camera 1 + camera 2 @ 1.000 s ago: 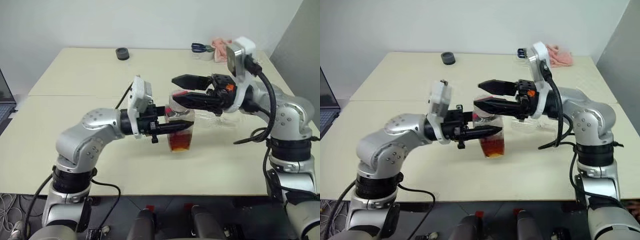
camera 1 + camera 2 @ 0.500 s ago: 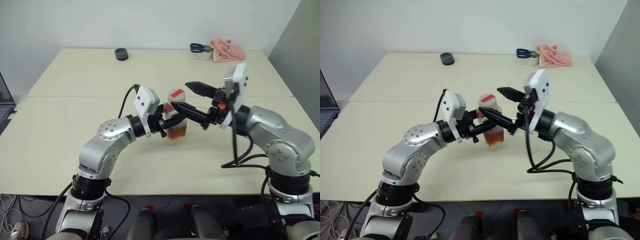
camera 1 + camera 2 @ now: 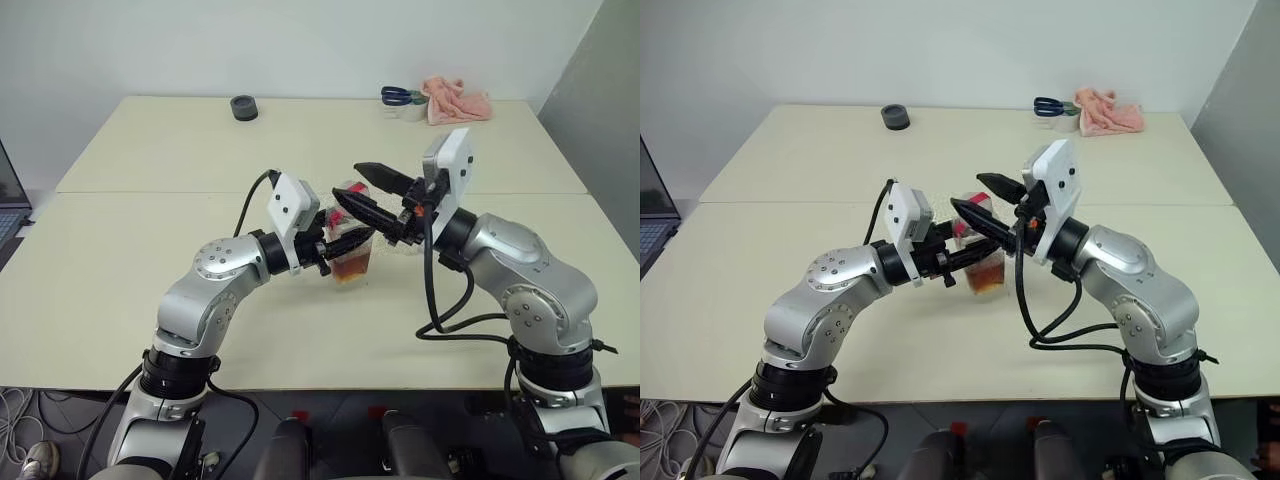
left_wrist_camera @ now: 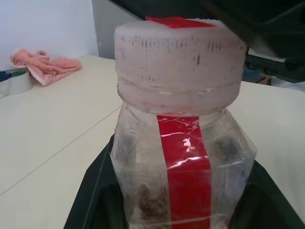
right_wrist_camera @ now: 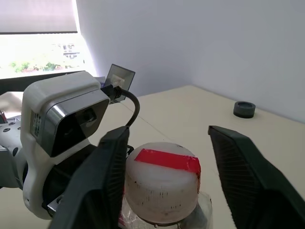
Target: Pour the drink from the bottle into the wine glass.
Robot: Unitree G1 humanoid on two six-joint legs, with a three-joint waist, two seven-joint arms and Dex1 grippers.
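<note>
Two grippers are on the job here, both up around the bottle (image 3: 349,243) near the middle of the table (image 3: 150,150). Our left gripper (image 3: 340,240) is clamped on the bottle's clear squarish body, holding it upright; in the left wrist view we see the black fingers (image 4: 93,195) hugging both sides of it, with the red label strip (image 4: 186,167) running down the front. The drink (image 3: 350,267) sits as a reddish-brown layer in the lower part of the bottle.

Our right gripper (image 5: 164,167) comes in from the other side with its fingers straddling the cap (image 5: 162,181). From the right wrist view, one finger (image 5: 107,176) sits right against the cap's side while the other finger (image 5: 243,171) stands clear of it, so we'd call it spread and not gripping. That cap is whitish with a red strip across the top.

As for the wine glass, we honestly can't pick it out for sure; there's something clear just behind the bottle, under the right arm, but we can't tell.

Further back on the table we've got a small dark round thing (image 3: 244,107), a pink cloth (image 3: 457,101) and scissors (image 3: 400,96) with blue handles.
</note>
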